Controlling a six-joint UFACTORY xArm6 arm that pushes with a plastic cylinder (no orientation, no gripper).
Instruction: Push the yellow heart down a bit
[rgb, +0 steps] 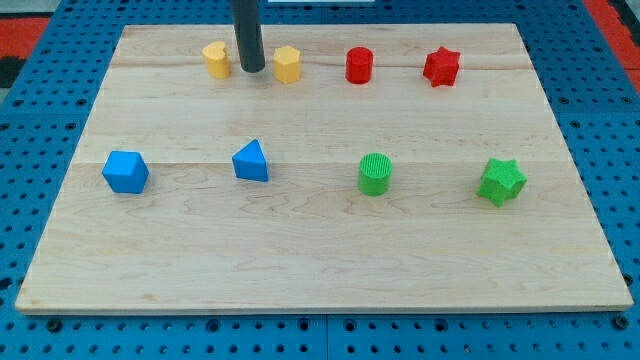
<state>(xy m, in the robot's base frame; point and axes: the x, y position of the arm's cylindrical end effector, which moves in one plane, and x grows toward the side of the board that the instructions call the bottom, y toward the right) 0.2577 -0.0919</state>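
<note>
The yellow heart (215, 59) lies near the view's top edge of the wooden board (320, 250), left of centre. My tip (251, 69) stands just to its right, in the gap between the heart and a yellow hexagon block (287, 64). The tip is close to both but I see a small gap to each. The rod rises from the tip out of the view's top.
A red cylinder (359, 65) and a red star (441, 67) sit along the top row to the right. In the middle row lie a blue cube (125, 172), a blue triangle (251, 161), a green cylinder (375, 174) and a green star (501, 182).
</note>
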